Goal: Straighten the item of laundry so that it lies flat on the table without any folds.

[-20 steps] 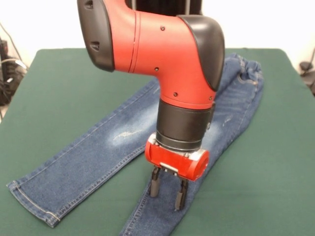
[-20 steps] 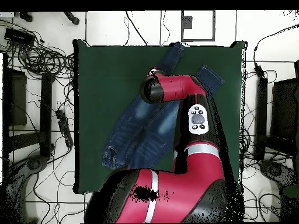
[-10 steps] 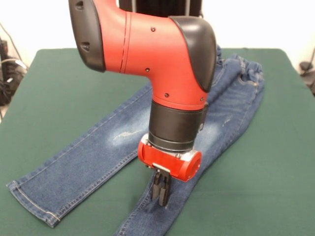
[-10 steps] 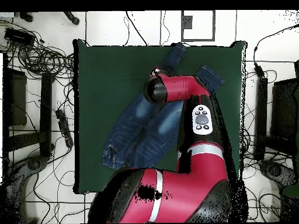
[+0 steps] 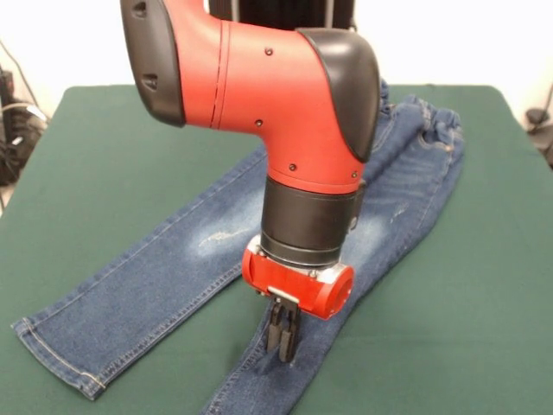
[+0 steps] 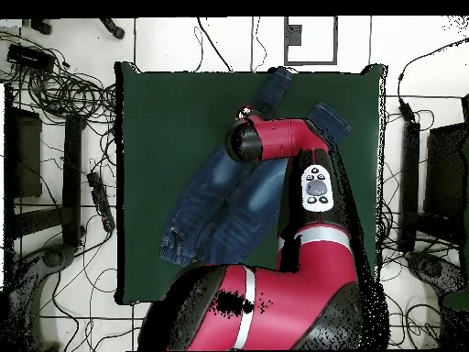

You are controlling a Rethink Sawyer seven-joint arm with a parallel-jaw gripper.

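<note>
Jeans (image 5: 181,259), blue denim, are lying spread on the green table (image 5: 95,147), legs splaying apart in a V. Front view: the waistband end is sitting far behind the gripper (image 5: 283,339), up toward the robot side and to the picture's right; one leg is running off to the picture's left w/ its hem near the table's near-left corner; the other leg is passing directly under the gripper and going out of frame at the bottom edge. Pale faded patches are showing on both thighs, just behind and to either side of the tool.

Red & black arm (image 5: 259,95) is coming down from above, wrist pointing straight at the cloth. The gripper's dark fingers (image 5: 278,328) are pressed close together, narrow, tips down on the denim of that nearer leg at its inner edge; they are looking pinched onto the fabric, though how much cloth is between them I can't tell.

Overhead view: the arm (image 6: 284,142) is covering most of the gripper, so only its red elbow, black joint and a bit of the gripper's red and silver body are showing above the jeans (image 6: 215,206). The gathered waistband is lying well toward the robot's base from the tool, and both hems are poking out past the arm on the far side. Table (image 6: 156,119) is bare green around the garment; cables and stands are lying on the floor beyond its edges.
</note>
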